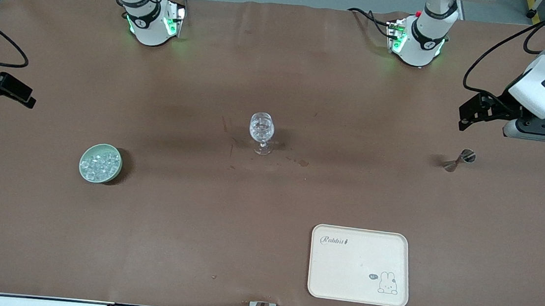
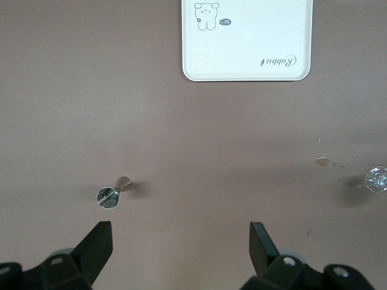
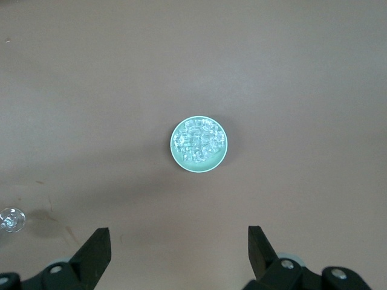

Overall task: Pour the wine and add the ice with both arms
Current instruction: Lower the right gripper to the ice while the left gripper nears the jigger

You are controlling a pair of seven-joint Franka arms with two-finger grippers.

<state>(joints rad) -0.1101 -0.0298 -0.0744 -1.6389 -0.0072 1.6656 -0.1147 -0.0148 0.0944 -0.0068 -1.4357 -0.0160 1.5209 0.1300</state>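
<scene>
A clear stemmed glass (image 1: 262, 128) stands at the table's middle, with glittering clear contents in its bowl. It also shows at the edge of the left wrist view (image 2: 376, 179) and of the right wrist view (image 3: 12, 219). Ice (image 1: 99, 163) fills a small green bowl (image 1: 82, 166) toward the right arm's end; the right wrist view shows the ice (image 3: 198, 140) in the bowl (image 3: 175, 152). My right gripper (image 1: 26, 97) is open and empty, up over that end of the table (image 3: 178, 244). My left gripper (image 1: 464, 119) is open and empty over the left arm's end (image 2: 180, 241), above a small metal jigger (image 1: 459, 159) (image 2: 112, 193). No wine bottle shows.
A cream tray (image 1: 359, 265) with a rabbit print lies near the front camera's edge, toward the left arm's end; it also shows in the left wrist view (image 2: 254, 42). Small stains (image 1: 303, 163) mark the brown cloth beside the glass. The two arm bases stand along the table's edge farthest from the front camera.
</scene>
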